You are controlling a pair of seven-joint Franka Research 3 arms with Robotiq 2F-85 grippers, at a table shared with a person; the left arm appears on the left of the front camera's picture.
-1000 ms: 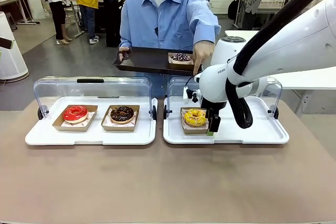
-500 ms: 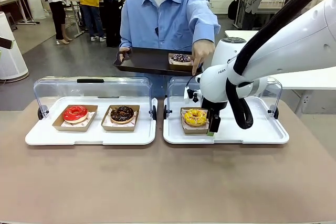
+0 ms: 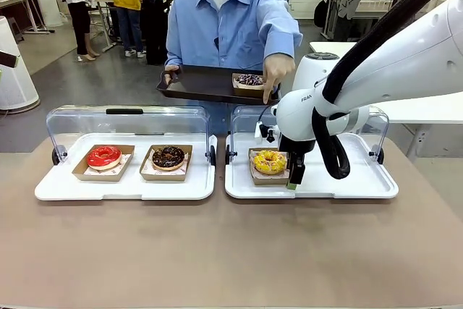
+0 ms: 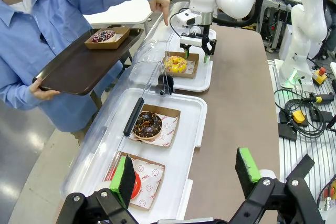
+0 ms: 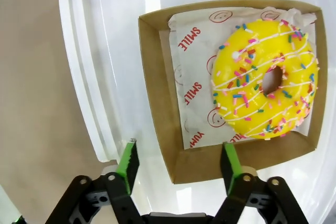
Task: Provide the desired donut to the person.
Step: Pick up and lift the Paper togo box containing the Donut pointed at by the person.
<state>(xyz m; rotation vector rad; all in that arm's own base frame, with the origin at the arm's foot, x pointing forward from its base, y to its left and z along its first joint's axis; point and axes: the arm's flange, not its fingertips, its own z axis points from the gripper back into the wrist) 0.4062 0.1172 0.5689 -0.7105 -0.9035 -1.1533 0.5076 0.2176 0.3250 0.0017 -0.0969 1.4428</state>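
A yellow sprinkled donut (image 3: 269,161) (image 5: 265,80) sits in a brown cardboard box (image 5: 153,77) on the right white tray (image 3: 347,182). My right gripper (image 3: 293,175) (image 5: 178,161) hangs low over the box's near right side, open, and its green pads straddle one box wall. The person (image 3: 231,23) in a light-blue shirt holds a dark serving tray (image 3: 195,85) with a dark sprinkled donut (image 3: 249,79) on it. The person's hand (image 3: 277,74) points a finger down toward the yellow donut. My left gripper (image 4: 186,174) is open and holds nothing, above the left tray's end.
On the left white tray (image 3: 126,187) a red donut (image 3: 103,155) and a chocolate donut (image 3: 168,156) lie in their boxes. Clear lids (image 3: 126,117) stand open behind both trays. The brown table (image 3: 231,251) lies bare in front. Other people stand far behind.
My right gripper has sunk slightly lower at the yellow donut's box. The person's pointing hand and serving tray have barely shifted.
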